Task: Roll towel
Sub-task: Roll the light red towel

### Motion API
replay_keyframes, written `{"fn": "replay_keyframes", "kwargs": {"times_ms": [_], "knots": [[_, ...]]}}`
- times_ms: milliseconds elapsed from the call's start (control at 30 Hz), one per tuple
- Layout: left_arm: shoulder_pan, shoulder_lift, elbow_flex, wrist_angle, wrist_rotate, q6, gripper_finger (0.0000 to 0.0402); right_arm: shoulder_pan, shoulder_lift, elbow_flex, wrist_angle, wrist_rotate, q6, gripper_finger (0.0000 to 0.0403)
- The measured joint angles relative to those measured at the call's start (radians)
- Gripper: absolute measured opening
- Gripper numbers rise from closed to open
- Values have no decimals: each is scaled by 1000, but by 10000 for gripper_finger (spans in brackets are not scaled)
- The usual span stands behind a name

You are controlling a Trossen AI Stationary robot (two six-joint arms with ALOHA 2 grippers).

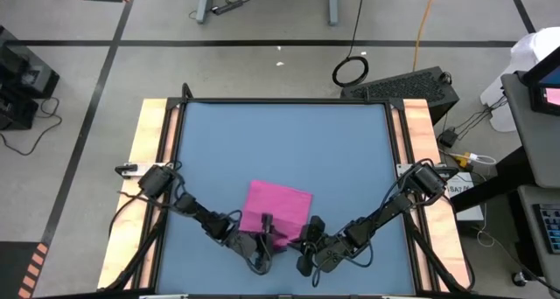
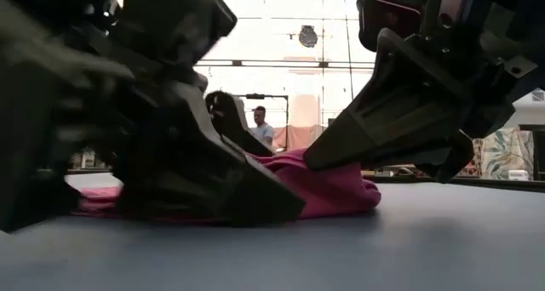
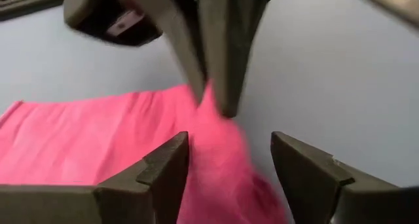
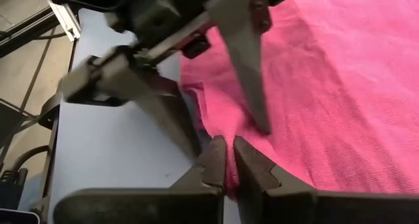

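Observation:
The magenta-pink towel (image 1: pixel 280 207) lies mostly flat on the blue tabletop (image 1: pixel 280 142) near its near edge, with its near corner bunched up (image 2: pixel 341 189). My left gripper (image 1: pixel 265 231) is open and straddles the towel's near edge (image 3: pixel 222 165). My right gripper (image 1: pixel 304 239) is low at the same near corner and shut on the towel (image 4: pixel 227 162). Both arms reach in from the left and right sides of the table. The white tag does not show. My left gripper stands open over the towel's near edge. One fingertip (image 4: pixel 263 124) rests on the cloth from above, and the other fingertip (image 4: pixel 190 144) is down on the table just beside the edge. My right gripper pinches a raised fold of the towel's near corner (image 4: pixel 228 178) between its two fingers. It comes in low, slanting from the table's right. The fold is lifted a little, and the rest of the towel lies on the table.
Bare blue tabletop (image 1: pixel 280 133) stretches beyond the towel toward the far edge, between wooden side rails (image 1: pixel 153 150). A person (image 2: pixel 260 125) stands far off in the room behind the table.

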Motion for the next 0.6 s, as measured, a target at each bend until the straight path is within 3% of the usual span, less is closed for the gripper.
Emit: {"fn": "replay_keyframes", "kwargs": {"times_ms": [133, 333, 467, 600], "knots": [[1, 0, 0, -15, -1, 1, 161, 0, -1, 0, 1, 0, 17, 8], [1, 0, 0, -6, 3, 23, 16, 4, -1, 0, 0, 10, -18, 12], [14, 0, 0, -14, 69, -22, 15, 17, -2, 0, -2, 5, -169, 51], [36, 0, -1, -15, 142, -51, 11, 60, -2, 0, -27, 5, -377, 120]]}}
